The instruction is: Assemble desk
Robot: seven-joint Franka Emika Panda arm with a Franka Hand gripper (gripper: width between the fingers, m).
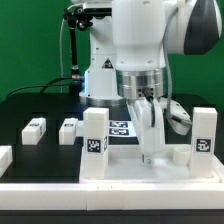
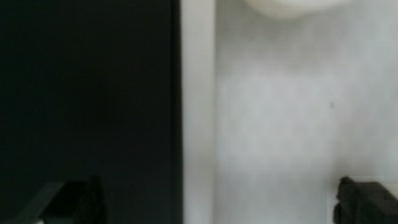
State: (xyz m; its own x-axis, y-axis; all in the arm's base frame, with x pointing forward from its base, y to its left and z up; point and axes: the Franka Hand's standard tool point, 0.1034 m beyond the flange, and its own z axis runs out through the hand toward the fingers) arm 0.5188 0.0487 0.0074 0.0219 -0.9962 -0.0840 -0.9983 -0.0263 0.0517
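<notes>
The white desk tabletop [image 1: 125, 165] lies flat at the front of the table. Two white tagged legs stand upright on it, one at the exterior view's left [image 1: 95, 135] and one at the right [image 1: 203, 135]. Two more legs [image 1: 35, 128] [image 1: 68, 128] lie loose on the black table to the left. My gripper [image 1: 150, 140] reaches down to the panel between the upright legs. In the wrist view the gripper [image 2: 221, 203] is wide open and empty, straddling the edge of the panel [image 2: 294, 110]. A round socket [image 2: 294, 5] shows ahead of it.
The marker board [image 1: 120, 127] lies behind the tabletop, under the arm. A low white rail [image 1: 60, 190] runs along the front edge, with another piece at the far left [image 1: 4, 157]. A white piece [image 1: 178, 118] sits close beside my gripper; I cannot tell what it is.
</notes>
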